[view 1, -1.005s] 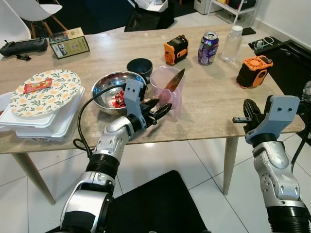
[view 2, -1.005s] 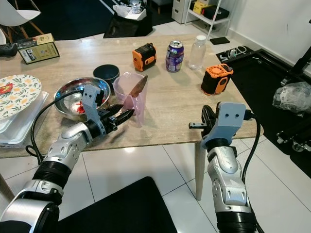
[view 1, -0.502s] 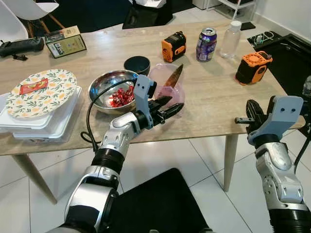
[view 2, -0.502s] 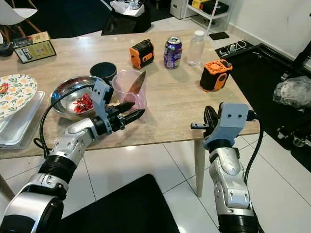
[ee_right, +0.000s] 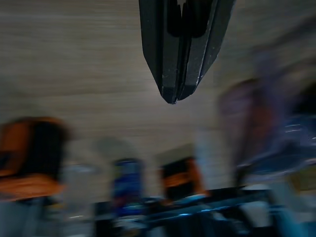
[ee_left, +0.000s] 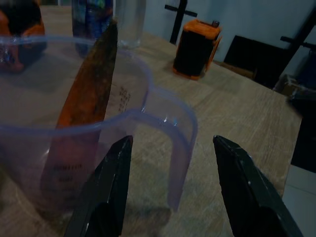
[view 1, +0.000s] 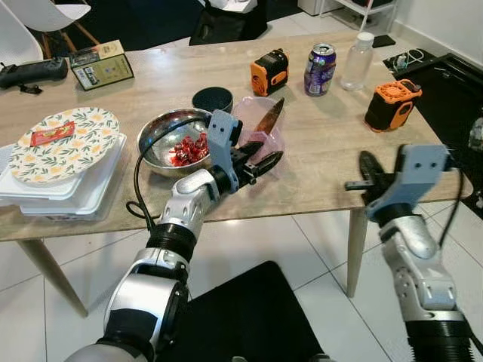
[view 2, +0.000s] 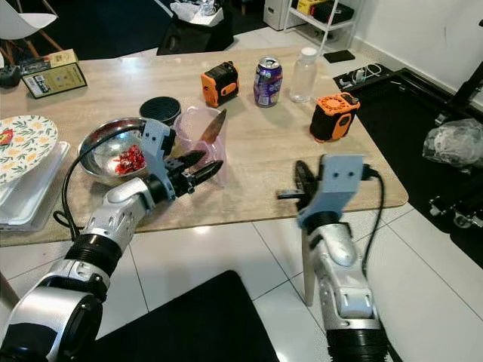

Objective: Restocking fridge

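So the left gripper (view 1: 260, 154) is spread wide right at the near side of the pink jug (view 1: 260, 132), with a long brown sweet-potato-like item standing tilted inside it. From the left wrist view the two fingers (ee_left: 106, 192) sit on either side of the jug's handle (ee_left: 175, 148) but aren't touching it yet, so nothing is grabbed.

The jug sits mid-worktop (view 1: 317, 162), just right of the steel bowl (view 1: 170, 136) with red bits in it, and just near of the small dark bowl (view 1: 212, 99). Further back are an orange tool (view 1: 272, 72), a can (view 1: 321, 69) and a bottle (view 1: 358, 62), plus another orange tool (view 1: 392, 105) off to the right. Plate (view 1: 64, 143) and trays are at the left end.

The right gripper (view 2: 290, 192) hangs over the near right edge, fingers pressed together on nothing; its wrist view is pretty blurred.

My read: it's lining up to grab the jug by the handle. To do that well, I'd push in a bit more so the handle sits deep between the fingers, not at the tips, then close firmly. Keep the jug upright on the lift, since that long brown item is just leaning there and could tip out or shift the weight. Also watch the steel bowl, it's really close on the left, and the arm's cable (view 1: 139, 181) loops right by it.
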Motion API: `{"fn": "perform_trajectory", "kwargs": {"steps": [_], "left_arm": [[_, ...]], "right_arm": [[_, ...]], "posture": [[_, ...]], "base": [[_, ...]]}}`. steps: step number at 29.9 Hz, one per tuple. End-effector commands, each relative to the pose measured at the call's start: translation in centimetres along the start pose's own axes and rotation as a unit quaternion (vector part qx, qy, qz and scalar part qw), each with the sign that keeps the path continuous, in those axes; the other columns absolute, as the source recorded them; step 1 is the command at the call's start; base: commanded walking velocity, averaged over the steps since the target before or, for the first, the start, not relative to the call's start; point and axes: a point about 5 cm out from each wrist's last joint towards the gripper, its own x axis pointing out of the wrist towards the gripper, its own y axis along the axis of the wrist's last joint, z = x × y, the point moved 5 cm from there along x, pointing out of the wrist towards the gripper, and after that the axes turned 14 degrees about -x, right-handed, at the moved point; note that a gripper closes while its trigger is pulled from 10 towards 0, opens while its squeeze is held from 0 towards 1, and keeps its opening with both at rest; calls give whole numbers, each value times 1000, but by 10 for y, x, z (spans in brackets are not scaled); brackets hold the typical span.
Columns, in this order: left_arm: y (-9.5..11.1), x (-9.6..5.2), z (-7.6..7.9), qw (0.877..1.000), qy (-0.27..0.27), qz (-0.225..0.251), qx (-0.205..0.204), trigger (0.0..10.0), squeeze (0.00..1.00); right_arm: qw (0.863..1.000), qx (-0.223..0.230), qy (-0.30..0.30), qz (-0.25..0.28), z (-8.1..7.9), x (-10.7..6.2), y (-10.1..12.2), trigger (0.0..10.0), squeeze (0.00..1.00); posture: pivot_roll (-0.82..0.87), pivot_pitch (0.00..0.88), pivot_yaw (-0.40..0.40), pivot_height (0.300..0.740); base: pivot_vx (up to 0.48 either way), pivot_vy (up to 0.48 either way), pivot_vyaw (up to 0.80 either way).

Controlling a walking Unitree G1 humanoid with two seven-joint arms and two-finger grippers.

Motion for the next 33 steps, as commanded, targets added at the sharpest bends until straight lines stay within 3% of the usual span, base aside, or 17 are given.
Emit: {"fn": "perform_trajectory", "kwargs": {"steps": [1, 6, 8, 9, 11, 15, 17, 18, 19, 20, 21, 22, 23, 24, 30, 31, 33], "left_arm": [[-6, -9, -5, 1000, 12, -15, 13, 10000, 0], [-13, -25, 1, 998, 36, -14, 53, 10000, 0], [-23, -35, 12, 994, 40, -30, 94, 10000, 0], [-25, -41, 11, 987, 93, -28, 124, 10000, 0], [-23, -43, 8, 984, 119, -22, 132, 10000, 0], [4, -61, -11, 935, 259, 28, 240, 10000, 0], [17, -67, -14, 927, 284, 53, 241, 10000, 0], [31, -74, -19, 917, 309, 77, 241, 10000, 0], [39, -78, -23, 911, 323, 91, 239, 10000, 0], [54, -85, -25, 903, 336, 114, 243, 10000, 0], [64, -89, -26, 897, 343, 127, 248, 10000, 0], [77, -94, -27, 892, 347, 145, 251, 10000, 0], [77, -94, -27, 892, 347, 145, 251, 10000, 0], [90, -99, -26, 886, 351, 157, 259, 10000, 0], [119, -112, -26, 879, 352, 174, 269, 10000, 0], [122, -114, -25, 879, 352, 176, 270, 10000, 0], [125, -115, -25, 879, 352, 178, 269, 10000, 0]], "right_arm": [[1000, 14, 20, -13, -9, -4, -7, 10000, 0], [998, 36, 47, -14, -30, 1, -9, 10000, 0], [997, 51, 61, -8, -42, 8, -5, 10000, 0], [995, 61, 78, -4, -54, 13, -3, 10000, 0], [994, 63, 84, -3, -57, 14, -2, 10000, 0], [991, 81, 110, -8, -74, 19, -5, 10000, 0], [989, 86, 116, -10, -79, 21, -7, 10000, 0], [989, 87, 119, -13, -83, 23, -9, 10000, 118], [989, 86, 120, -14, -86, 24, -10, 10000, 118], [990, 79, 118, -18, -87, 27, -13, 10000, 333], [990, 74, 116, -20, -88, 28, -14, 10000, 333], [992, 70, 106, -24, -87, 30, -17, 10000, 616], [992, 70, 106, -24, -87, 30, -17, 10000, 616], [993, 61, 92, -29, -83, 33, -20, 10000, 1000], [998, 33, 50, -30, -70, 42, -24, 10000, 1000], [998, 27, 39, -30, -66, 45, -24, 10000, 0], [999, 24, 32, -29, -64, 47, -24, 10000, 0]], "posture": [[-95, 225, 47, 740], [-67, 213, 46, 740], [-57, 206, 48, 740], [-48, 202, 51, 740], [-48, 202, 51, 740], [-16, 198, 45, 740], [0, 196, 41, 740], [18, 192, 39, 740], [18, 192, 39, 740], [25, 190, 37, 740], [25, 190, 37, 740], [34, 190, 36, 740], [34, 190, 36, 740], [51, 190, 33, 740], [84, 195, 34, 740], [90, 196, 33, 740], [90, 196, 33, 740]], "base": [[0, 0, 0], [0, 0, 0], [0, 0, 0], [0, 0, 0], [0, 0, 0], [0, 0, 0], [0, 0, 0], [0, 0, 0], [0, 0, 0], [0, 0, 0], [0, 0, 0], [0, 0, 0], [0, 0, 0], [0, 0, 0], [0, 0, 0], [0, 0, 0], [0, 0, 0]]}}
